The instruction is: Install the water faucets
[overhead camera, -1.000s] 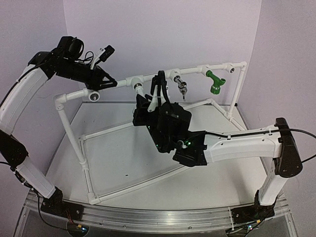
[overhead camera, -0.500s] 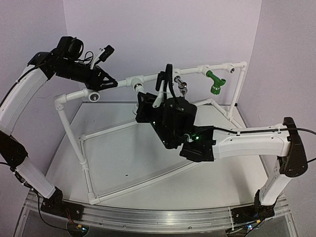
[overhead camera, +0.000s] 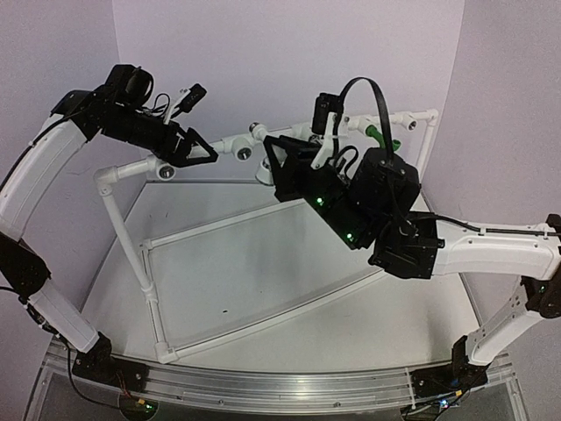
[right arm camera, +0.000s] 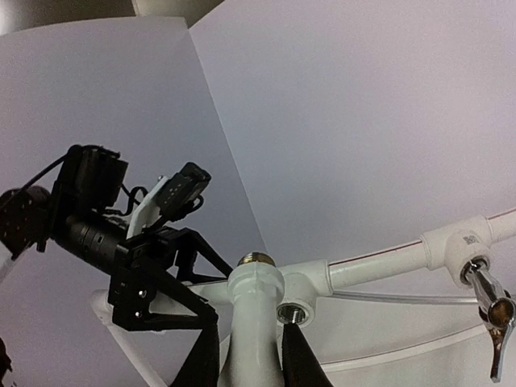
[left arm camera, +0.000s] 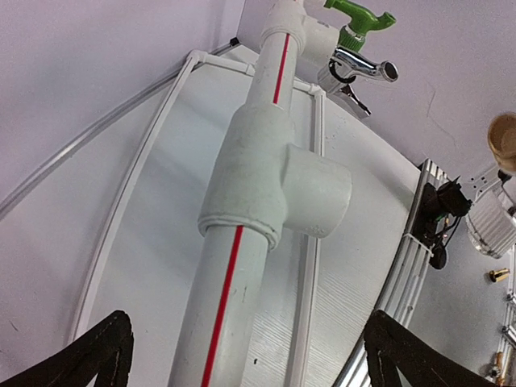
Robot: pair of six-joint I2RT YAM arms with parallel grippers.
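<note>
While right pincer (right arm camera: 251, 348) clenches the white faucet (right arm camera: 255, 306) just beside the pipe frame (right arm camera: 379, 260) socket (right arm camera: 292, 314), left pincer (left arm camera: 251, 356) gapes loose around the frame's pipe. Risk: unbraced frame may twist, so threads cross and faucet seats crooked.

One pipe frame (overhead camera: 133, 254) counted on one worktop (overhead camera: 263, 281), three faucets tallied, green faucet (left arm camera: 359, 16) and chrome faucet (left arm camera: 363, 68) on the frame's top rail, white faucet (right arm camera: 254, 314) just beside that rail, two grippers noted, left gripper (overhead camera: 203, 151) and right gripper (right arm camera: 251, 345).

Close wrist views sharing chrome faucet (left arm camera: 364, 71)
</note>
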